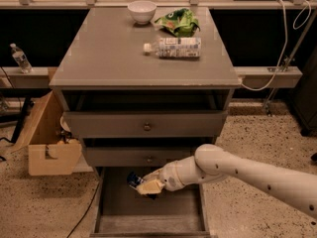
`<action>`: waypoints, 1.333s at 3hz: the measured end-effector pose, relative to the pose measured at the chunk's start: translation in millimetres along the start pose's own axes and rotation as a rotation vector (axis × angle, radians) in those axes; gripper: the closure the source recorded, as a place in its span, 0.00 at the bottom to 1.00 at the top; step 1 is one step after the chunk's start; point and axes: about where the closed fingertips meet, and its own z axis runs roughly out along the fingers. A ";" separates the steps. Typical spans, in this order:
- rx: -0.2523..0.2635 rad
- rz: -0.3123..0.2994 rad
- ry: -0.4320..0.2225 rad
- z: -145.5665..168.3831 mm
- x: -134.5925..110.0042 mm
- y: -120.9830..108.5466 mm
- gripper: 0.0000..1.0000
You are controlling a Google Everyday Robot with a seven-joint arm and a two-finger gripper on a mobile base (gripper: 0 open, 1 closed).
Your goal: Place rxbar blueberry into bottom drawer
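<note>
Most of the job looks done: the gripper [148, 187], pinching the rxbar blueberry [132, 179], hangs just above the open bottom drawer [148, 226], with only release left.

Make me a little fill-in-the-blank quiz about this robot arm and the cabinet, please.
1. The gripper, shut on the rxbar blueberry, hangs over the bottom drawer, the lowest of ____ drawers.
2. On the cabinet top, the plastic bottle lies on its ____.
3. The white ____ stands left of the green bag.
Missing words: three; side; bowl.
</note>
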 end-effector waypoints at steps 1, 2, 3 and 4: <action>-0.008 -0.003 -0.008 5.6 5.4 -3.9 1.00; 0.028 -0.027 -0.015 18.5 33.2 -41.4 1.00; 0.068 -0.039 -0.035 31.3 63.9 -79.7 1.00; 0.130 -0.043 -0.059 51.7 103.2 -125.8 1.00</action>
